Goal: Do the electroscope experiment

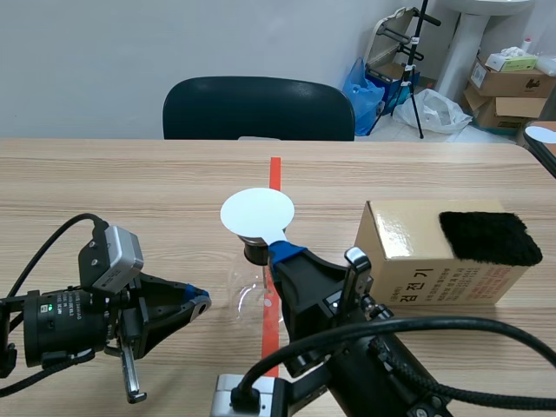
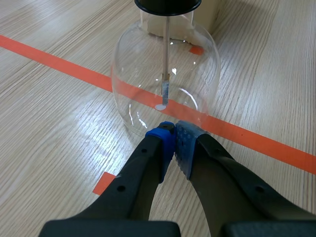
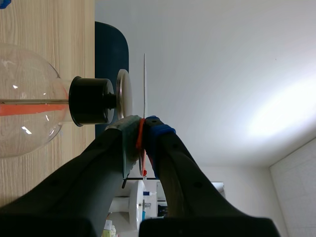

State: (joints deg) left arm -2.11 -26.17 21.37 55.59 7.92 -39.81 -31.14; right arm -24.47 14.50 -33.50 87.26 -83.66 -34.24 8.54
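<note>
Disc (image 1: 257,211) pinched in right claw (image 1: 286,251) hovers over electroscope (image 1: 249,291).

Closed pincer (image 2: 174,129) apparently touches glass flask (image 2: 138,89).

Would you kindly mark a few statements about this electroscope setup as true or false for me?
1. The right hand is shut on the white disc. True.
2. The left hand grips the glass flask. False: its fingers are shut on nothing, close to the flask's base.
3. A black cloth lies on top of the cardboard box. True.
4. The white disc lies flat on the table. False: it is held over the flask's metal plate, with a gap between them.
</note>
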